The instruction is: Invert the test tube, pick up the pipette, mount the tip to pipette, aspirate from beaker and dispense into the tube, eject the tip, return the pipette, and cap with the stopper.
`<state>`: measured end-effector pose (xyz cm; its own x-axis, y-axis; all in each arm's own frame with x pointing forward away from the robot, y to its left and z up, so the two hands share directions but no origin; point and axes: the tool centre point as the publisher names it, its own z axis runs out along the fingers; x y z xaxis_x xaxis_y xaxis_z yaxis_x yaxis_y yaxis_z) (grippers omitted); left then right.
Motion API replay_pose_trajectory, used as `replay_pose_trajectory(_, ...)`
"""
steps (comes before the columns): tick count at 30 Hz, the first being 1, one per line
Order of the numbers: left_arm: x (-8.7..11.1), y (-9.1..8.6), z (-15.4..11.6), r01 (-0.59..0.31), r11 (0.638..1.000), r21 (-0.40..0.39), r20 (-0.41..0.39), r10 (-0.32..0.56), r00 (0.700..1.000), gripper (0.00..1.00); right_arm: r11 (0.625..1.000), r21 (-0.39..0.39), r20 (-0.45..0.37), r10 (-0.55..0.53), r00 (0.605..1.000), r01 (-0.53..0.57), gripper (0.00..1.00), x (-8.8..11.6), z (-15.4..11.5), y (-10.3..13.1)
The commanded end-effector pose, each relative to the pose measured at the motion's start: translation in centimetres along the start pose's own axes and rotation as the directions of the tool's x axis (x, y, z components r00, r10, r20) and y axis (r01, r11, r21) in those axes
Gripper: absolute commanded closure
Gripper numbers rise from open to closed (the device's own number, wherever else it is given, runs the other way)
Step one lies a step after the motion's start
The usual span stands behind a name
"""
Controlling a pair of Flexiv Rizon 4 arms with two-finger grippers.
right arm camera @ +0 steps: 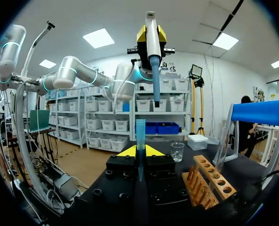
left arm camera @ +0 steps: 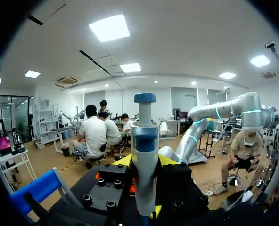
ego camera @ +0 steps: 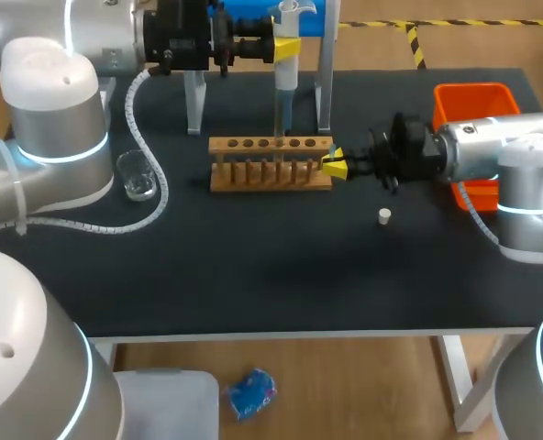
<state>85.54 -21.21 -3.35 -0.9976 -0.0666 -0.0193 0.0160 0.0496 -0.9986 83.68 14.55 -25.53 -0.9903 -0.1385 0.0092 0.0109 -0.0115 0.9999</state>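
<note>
The left tool (ego camera: 287,48) is clamped on the pipette (ego camera: 284,82), holding it upright over the rack (ego camera: 271,174), probably so its nose can press straight down into a tip. The right tool (ego camera: 335,166), just beside the rack's end, grips the blue tip (right arm camera: 140,141) upright (wide mouth up). Whether nose and tip line up I cannot tell. The test tube is hard to make out.

The pipette (left arm camera: 144,136) clamped in the left gripper (left arm camera: 145,162) is smooth, glossy plastic; the tip gripped by the right gripper (right arm camera: 139,151) is translucent blue; the rack (right arm camera: 208,181) beside that gripper is bare matt wood; the table (ego camera: 253,266) beneath is matt black.
</note>
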Motion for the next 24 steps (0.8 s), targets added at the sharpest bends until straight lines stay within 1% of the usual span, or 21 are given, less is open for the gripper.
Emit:
replay_pose_trajectory(1,-0.1,0.1,0.0,0.000,1.000,-0.001,-0.004,0.000,1.000,1.00,1.000,0.000,0.002,-0.001,1.000,0.001,1.00,0.1,-0.1,0.0)
replay_pose_trajectory(4,-0.1,0.2,0.0,0.003,1.000,-0.015,-0.005,-0.003,1.000,1.00,1.000,0.000,0.002,-0.001,1.000,0.001,1.00,0.1,-0.1,0.0)
replay_pose_trajectory(6,-0.1,0.2,0.0,-0.002,0.999,-0.038,0.001,0.002,1.000,1.00,1.000,0.000,0.002,-0.001,1.000,0.001,1.00,0.1,-0.1,0.0)
replay_pose_trajectory(20,-0.1,0.2,0.0,-0.002,0.999,-0.038,0.001,0.002,1.000,1.00,1.000,0.000,0.002,-0.001,1.000,0.001,1.00,0.1,-0.1,0.0)
replay_pose_trajectory(22,-0.1,0.2,0.0,-0.002,0.999,-0.038,0.001,0.002,1.000,1.00,0.999,0.034,0.002,-0.022,1.000,0.022,1.00,-0.2,0.6,-0.4)
replay_pose_trajectory(24,-0.1,0.2,0.0,-0.002,0.999,-0.038,0.001,0.002,1.000,1.00,0.998,0.047,-0.005,-0.042,0.999,0.042,1.00,-0.5,1.2,-0.7)
